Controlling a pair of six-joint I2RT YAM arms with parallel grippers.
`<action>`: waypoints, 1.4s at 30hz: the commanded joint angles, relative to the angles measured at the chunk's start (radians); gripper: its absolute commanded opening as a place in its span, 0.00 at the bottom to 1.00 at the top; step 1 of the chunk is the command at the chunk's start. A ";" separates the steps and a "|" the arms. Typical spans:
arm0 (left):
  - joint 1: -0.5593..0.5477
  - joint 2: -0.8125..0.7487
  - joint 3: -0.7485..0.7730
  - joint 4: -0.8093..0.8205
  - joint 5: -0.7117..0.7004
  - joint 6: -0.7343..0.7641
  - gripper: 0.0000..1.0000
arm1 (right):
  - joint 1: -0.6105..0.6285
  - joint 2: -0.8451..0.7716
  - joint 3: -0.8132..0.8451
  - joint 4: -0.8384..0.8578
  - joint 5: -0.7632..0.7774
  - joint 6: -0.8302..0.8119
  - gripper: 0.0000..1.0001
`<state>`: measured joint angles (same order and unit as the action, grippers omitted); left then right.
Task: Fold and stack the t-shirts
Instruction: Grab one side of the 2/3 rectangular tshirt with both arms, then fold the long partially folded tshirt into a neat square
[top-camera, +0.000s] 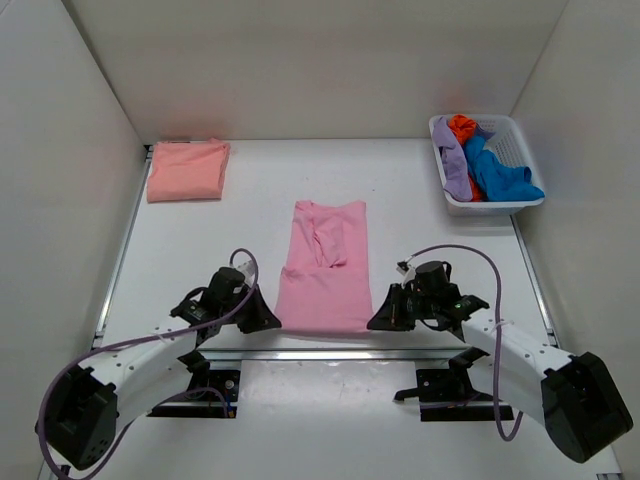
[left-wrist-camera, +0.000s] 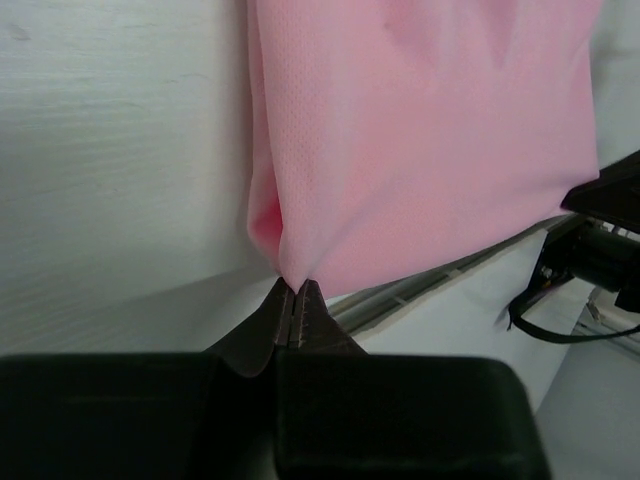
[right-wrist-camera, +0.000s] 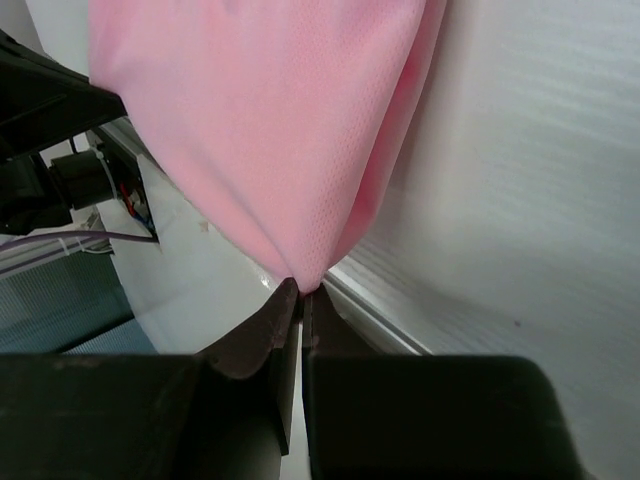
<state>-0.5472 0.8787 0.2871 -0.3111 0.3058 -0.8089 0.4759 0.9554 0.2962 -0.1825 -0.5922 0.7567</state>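
Light pink t-shirt (top-camera: 325, 270): lies in the middle of the worktop (top-camera: 250, 215) as a long narrow strip, sleeves folded in, collar end away from the arms, hem end near them
Hem end: its two near corners are lifted into small peaks, and the cloth between them stops just short of the metal rail (top-camera: 320, 353) at the worktop's near edge
Left claw (top-camera: 268, 322): low at the near left corner of the light pink t-shirt, fingers pressed together with the cloth's corner clamped between their tips; the left wrist view shows the fabric gathering to a point right at the tips
Right claw (top-camera: 380, 320): low at the near right corner of the same shirt, fingers together and clamped on that corner, the cloth drawn to a point at the tips in the right wrist view
Both claws: face each other across the hem, one at each side
Salmon-peach t-shirt (top-camera: 187, 170): folded into a flat rectangle at the far left corner of the worktop, well apart from the pink one
Basket (top-camera: 497, 207): white lattice, at the far right, holding crumpled clothes (top-camera: 495, 172) in orange, purple and blue
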 joint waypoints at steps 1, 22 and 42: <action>-0.019 -0.006 0.066 -0.071 0.018 0.016 0.00 | 0.003 -0.055 -0.009 -0.103 -0.012 0.019 0.00; 0.283 0.561 0.694 -0.022 0.168 0.223 0.00 | -0.270 0.483 0.649 -0.170 -0.179 -0.201 0.00; 0.383 1.290 1.456 -0.005 0.259 0.191 0.61 | -0.345 1.085 1.304 -0.295 0.135 -0.364 0.43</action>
<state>-0.1692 2.2612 1.7847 -0.3099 0.5701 -0.6640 0.1196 2.0289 1.5555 -0.4580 -0.4992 0.4488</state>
